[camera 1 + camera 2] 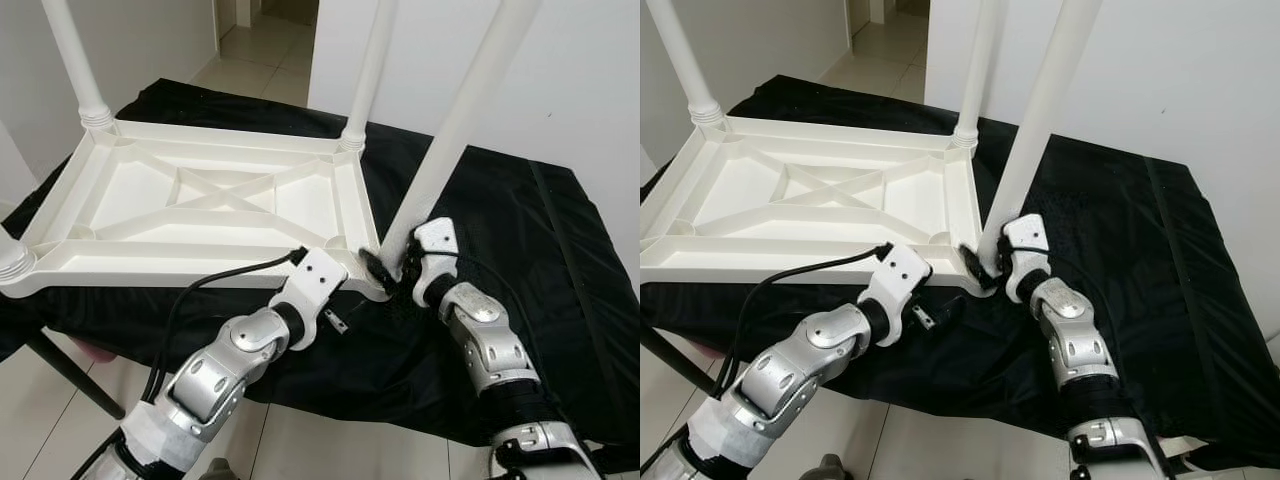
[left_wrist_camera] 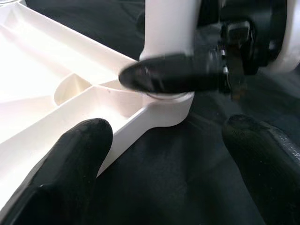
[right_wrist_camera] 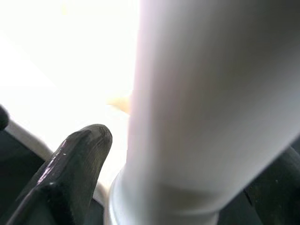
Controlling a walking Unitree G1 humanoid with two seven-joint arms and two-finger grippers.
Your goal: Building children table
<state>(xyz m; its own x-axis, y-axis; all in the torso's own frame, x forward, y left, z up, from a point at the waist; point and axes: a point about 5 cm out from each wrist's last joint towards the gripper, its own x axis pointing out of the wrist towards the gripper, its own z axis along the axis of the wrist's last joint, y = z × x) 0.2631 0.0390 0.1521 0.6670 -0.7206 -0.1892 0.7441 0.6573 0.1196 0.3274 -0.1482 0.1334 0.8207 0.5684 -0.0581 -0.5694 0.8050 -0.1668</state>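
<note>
A white plastic children's table top (image 1: 200,195) lies upside down on a black cloth (image 1: 520,240). Two legs stand in its far corners, one at the left (image 1: 78,70) and one at the right (image 1: 366,80). A third leg (image 1: 458,130) rises tilted from the near right corner. My right gripper (image 1: 388,266) is open around the base of this leg (image 3: 197,93), one finger (image 3: 75,164) on each side. My left gripper (image 2: 168,154) is open just in front of that same corner socket (image 2: 164,110), its fingers (image 2: 75,164) apart.
The cloth-covered work surface ends at its front edge (image 1: 330,395), with tiled floor (image 1: 50,400) below. A black cable (image 1: 200,290) runs from my left wrist. White walls (image 1: 590,80) stand behind, with a doorway (image 1: 265,30) at the back. A dark table leg (image 1: 65,375) slants below left.
</note>
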